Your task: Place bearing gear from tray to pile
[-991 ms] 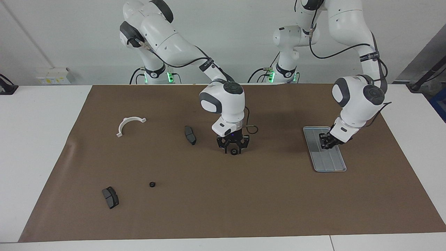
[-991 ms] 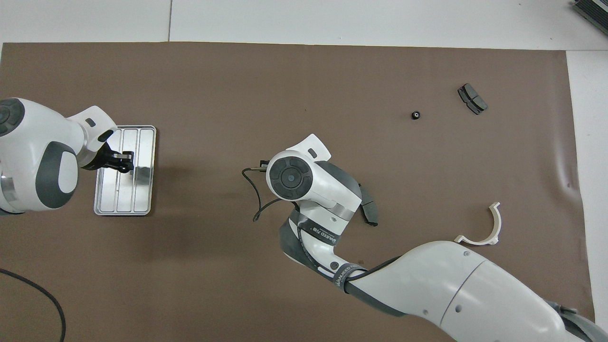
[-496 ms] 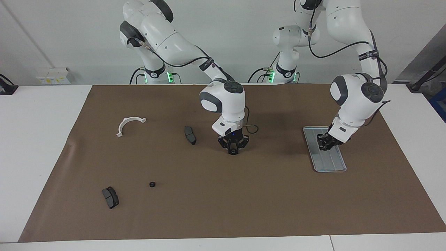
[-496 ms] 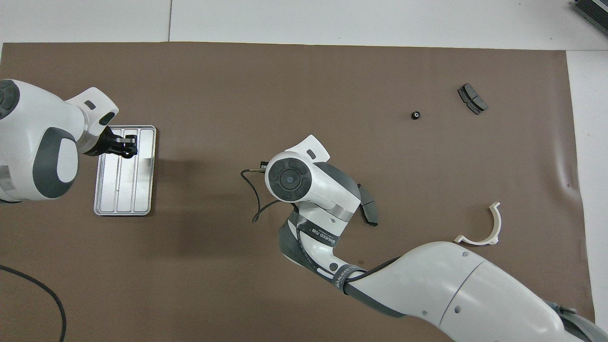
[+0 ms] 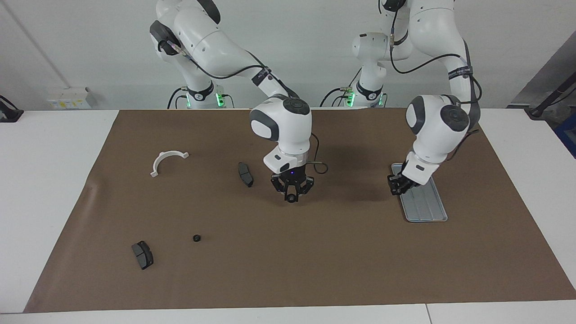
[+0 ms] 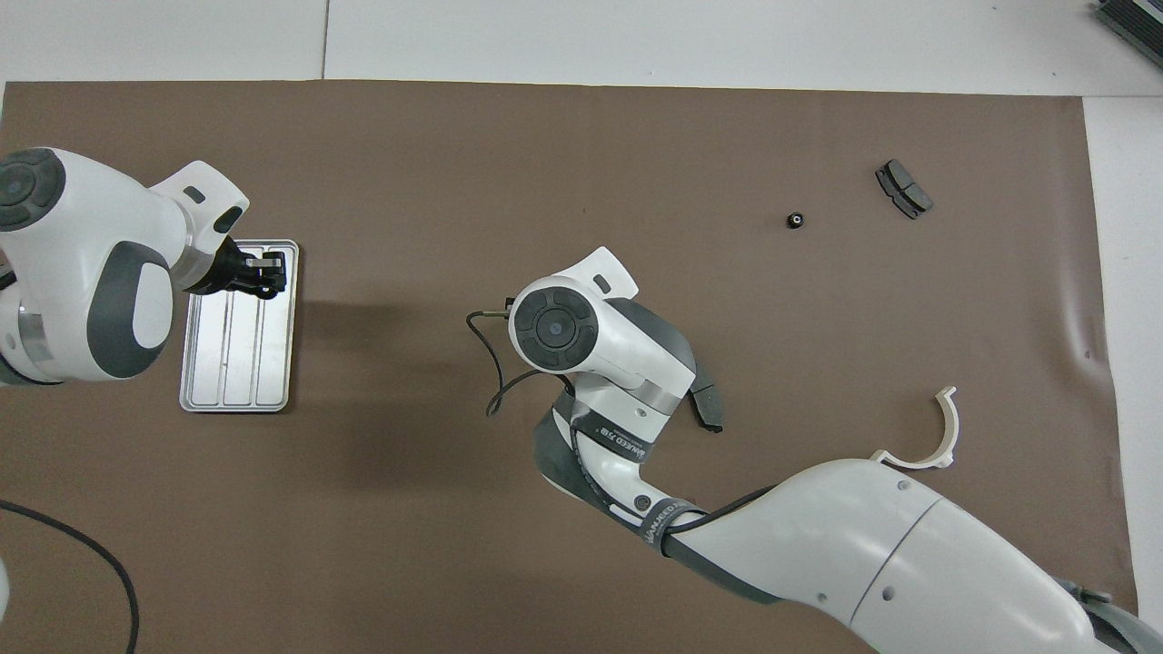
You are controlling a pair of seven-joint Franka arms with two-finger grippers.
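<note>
The right end effector [image 5: 291,196] points straight down, its fingertips drawn together on a small dark bearing gear [image 5: 292,198]. It holds the gear over bare brown mat [image 5: 315,261], between a dark brake pad [image 5: 245,174] and the tray [image 5: 425,207]. From overhead, this end effector and its gear are hidden under the arm's own wrist, and the same arm covers part of that brake pad and one end of the white half-ring bracket [image 5: 167,161].

The left end effector [image 5: 398,186] hangs over the tray's corner farthest from the robots, on the edge toward the right arm's end. It is closed on something that cannot be made out.

A second small bearing gear [image 5: 196,238] lies on the mat toward the right arm's end of the counter [image 5: 45,180]. It is near another brake pad [image 5: 142,254] and well apart from both end effectors. The bracket lies nearer the robots than these two.
</note>
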